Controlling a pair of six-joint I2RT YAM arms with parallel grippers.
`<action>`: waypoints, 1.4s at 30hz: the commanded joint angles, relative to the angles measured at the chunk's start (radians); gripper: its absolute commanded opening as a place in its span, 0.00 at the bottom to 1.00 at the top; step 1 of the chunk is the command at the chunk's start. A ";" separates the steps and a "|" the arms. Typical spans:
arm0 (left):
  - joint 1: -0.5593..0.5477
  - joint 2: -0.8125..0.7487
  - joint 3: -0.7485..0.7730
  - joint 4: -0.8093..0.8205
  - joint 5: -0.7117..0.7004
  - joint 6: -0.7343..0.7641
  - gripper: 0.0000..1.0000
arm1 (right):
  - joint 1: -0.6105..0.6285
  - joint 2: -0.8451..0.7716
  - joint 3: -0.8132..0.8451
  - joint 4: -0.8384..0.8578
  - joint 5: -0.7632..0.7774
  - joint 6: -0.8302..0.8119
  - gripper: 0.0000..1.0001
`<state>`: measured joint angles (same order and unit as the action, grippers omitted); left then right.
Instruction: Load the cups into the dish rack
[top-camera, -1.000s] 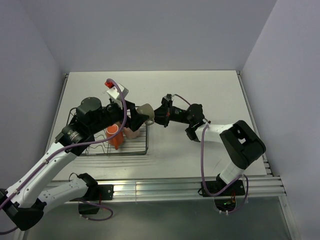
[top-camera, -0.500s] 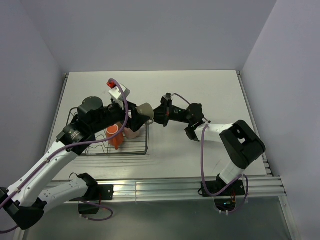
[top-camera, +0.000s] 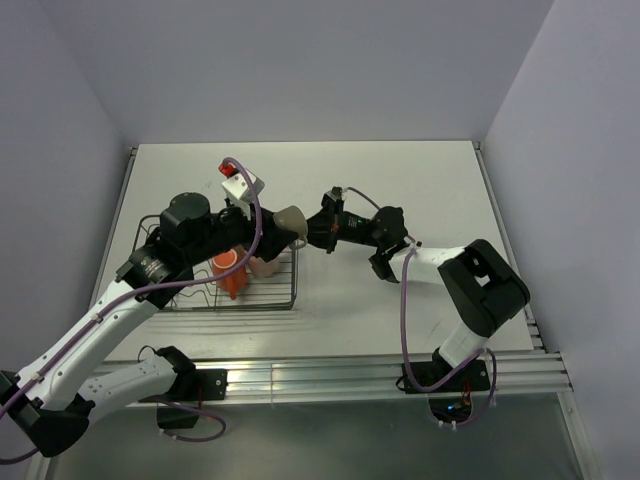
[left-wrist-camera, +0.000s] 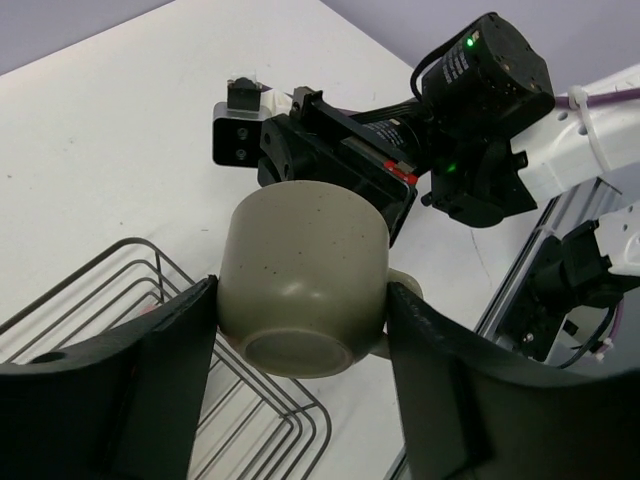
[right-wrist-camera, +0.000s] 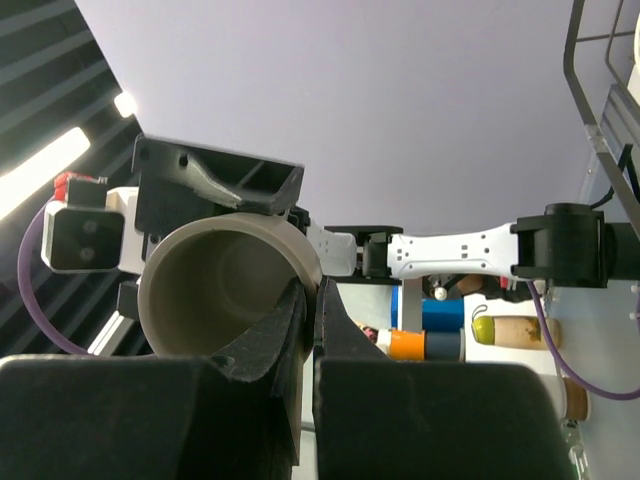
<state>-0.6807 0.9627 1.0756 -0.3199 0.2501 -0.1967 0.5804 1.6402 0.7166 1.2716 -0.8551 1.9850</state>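
**Top external.** The beige cup (top-camera: 290, 220) hangs in the air left of frame centre, by the upper right corner of the dish rack (top-camera: 150, 228). Both arms meet on it: the right pincer (top-camera: 312, 228) at its mouth and the left pincer (top-camera: 280, 232) around its body. An orange mug (top-camera: 228, 268) and a pink mug (top-camera: 264, 264) already sit in the rack. This looks like a handover. The right should let go only once the left grip is firm.

**Left wrist.** The left pincer's fingers (left-wrist-camera: 170, 350) press against both flanks of the cup, partly closed on it, with the base toward the camera. The glaze is matte and speckled, and a small handle shows at lower right. The base is rounded, so a squeeze there could slip. Holding mid-body seems safer.

**Right wrist.** The right pincer (right-wrist-camera: 305, 310) is clamped tight on the rim, one finger inside the mouth and one outside. The cup is empty.
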 joint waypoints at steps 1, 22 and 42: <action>-0.005 -0.005 0.015 0.019 0.014 0.017 0.65 | 0.013 -0.002 0.041 0.492 0.022 0.419 0.00; -0.005 0.027 0.087 -0.038 0.005 -0.024 0.00 | 0.006 -0.019 0.024 0.427 0.007 0.339 0.29; -0.002 0.007 0.119 -0.070 -0.156 -0.050 0.00 | -0.042 -0.195 0.007 0.106 -0.045 0.089 0.44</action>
<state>-0.6933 0.9726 1.1633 -0.3824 0.2020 -0.2539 0.5449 1.5223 0.7143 1.2560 -0.8642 1.9915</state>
